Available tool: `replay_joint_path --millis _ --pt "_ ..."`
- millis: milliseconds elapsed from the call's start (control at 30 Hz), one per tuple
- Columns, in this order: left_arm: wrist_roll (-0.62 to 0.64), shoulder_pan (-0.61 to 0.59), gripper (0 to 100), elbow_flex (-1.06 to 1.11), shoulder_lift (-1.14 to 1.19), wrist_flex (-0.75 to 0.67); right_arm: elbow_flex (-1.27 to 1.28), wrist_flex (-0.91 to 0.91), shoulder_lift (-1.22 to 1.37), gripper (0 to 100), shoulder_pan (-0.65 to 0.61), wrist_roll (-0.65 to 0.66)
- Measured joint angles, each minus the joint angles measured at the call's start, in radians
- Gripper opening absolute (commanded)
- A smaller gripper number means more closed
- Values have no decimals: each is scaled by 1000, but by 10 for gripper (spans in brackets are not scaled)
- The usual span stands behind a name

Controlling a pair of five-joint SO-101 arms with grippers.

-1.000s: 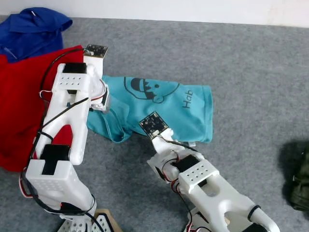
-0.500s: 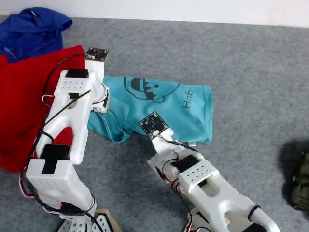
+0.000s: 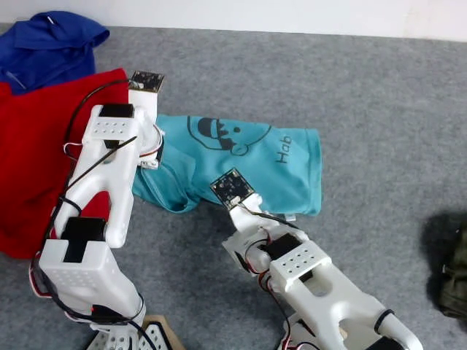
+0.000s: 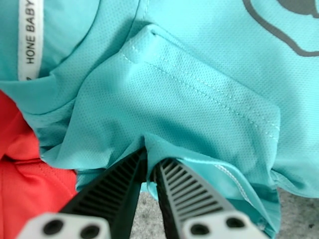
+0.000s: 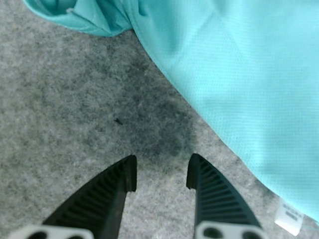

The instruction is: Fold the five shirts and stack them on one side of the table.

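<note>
Left wrist view: left gripper [image 4: 149, 167] pinches teal shirt [image 4: 199, 99] near label [image 4: 31, 37].

The turquoise shirt [image 3: 241, 164] bears a dark grey cartoon outline and grey lettering. At nine o'clock is a plain red shirt [image 3: 36, 146], and at eleven a royal blue shirt [image 3: 47, 44]. The counter [image 3: 379, 109] is mottled grey. The left hand [image 4: 149, 159] and right hand [image 5: 160, 164] are ribbed black.

Crumpled teal shirt [image 3: 292, 179], edge touching red shirt [image 3: 36, 160]

place: robot test bench — lab-like | evidence: grey felt tabletop [image 3: 379, 95], white wall [image 3: 292, 13]
</note>
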Motion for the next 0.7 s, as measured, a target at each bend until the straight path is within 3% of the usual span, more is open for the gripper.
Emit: replay_joint_path --millis 700 --pt "0 -83 13 -133 0 -12 0 0 0 176 0 0"
